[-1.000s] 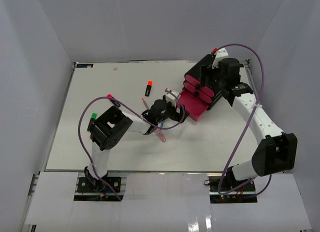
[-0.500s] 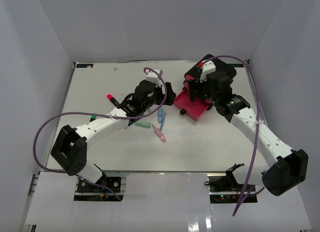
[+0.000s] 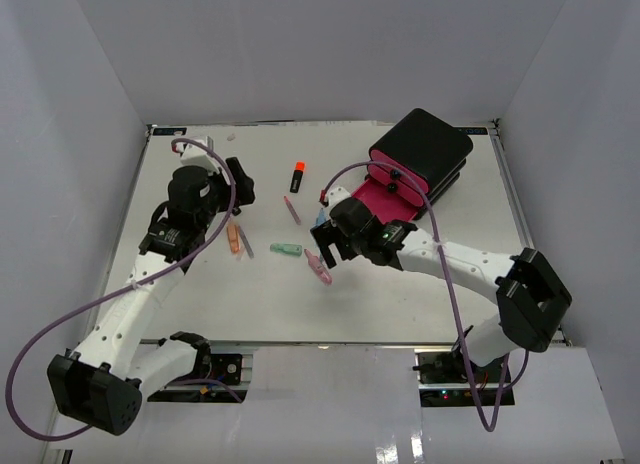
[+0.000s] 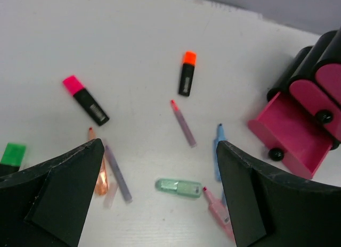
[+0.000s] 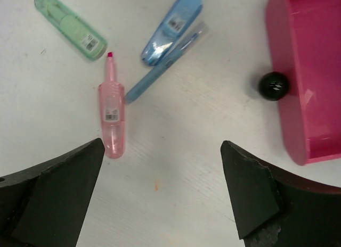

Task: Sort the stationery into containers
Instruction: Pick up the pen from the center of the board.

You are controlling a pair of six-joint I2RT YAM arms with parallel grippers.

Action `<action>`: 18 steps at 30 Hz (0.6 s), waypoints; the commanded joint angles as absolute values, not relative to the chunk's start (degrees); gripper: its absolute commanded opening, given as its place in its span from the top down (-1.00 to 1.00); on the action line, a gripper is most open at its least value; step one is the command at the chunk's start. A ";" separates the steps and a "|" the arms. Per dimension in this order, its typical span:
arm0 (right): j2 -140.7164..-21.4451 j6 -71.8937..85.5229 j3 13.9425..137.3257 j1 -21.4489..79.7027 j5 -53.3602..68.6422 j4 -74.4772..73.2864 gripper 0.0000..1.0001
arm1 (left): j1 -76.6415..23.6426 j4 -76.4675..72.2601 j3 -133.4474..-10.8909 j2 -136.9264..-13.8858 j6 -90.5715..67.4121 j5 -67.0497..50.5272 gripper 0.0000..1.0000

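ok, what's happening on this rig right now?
Two arms are sorting stationery into a black drawer box. Nothing is held: both grippers are open. The right gripper hovers over a pink pen beside the pulled-out bottom drawer, which looks empty. The left gripper hangs above an orange pen and a purple pen. Every visible item lies on the table.

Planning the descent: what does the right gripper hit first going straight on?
The right gripper likely meets bare table, between the pink pen and the knob of the open drawer; depth unclear.
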State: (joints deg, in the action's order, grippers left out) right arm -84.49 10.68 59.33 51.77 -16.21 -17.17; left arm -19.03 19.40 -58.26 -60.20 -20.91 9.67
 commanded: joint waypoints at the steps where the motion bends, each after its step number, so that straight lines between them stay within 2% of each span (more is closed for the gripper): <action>1: -87.62 14.23 61.43 54.66 -18.90 -15.91 -0.96 | -18.02 18.73 -50.49 -56.26 -19.86 10.37 -0.96; 7: -93.86 12.23 66.09 57.83 -18.11 -15.47 -0.96 | -16.08 17.75 -44.12 -55.10 -20.22 9.48 -0.96; 18: -105.81 -12.38 77.51 58.18 -3.44 -14.68 -0.98 | -15.91 18.90 -43.33 -51.42 -21.88 16.52 -0.96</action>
State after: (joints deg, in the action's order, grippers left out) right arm -103.26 -3.68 73.23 57.93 -8.78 -15.62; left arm -16.23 19.29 -43.51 -54.41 -21.04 13.61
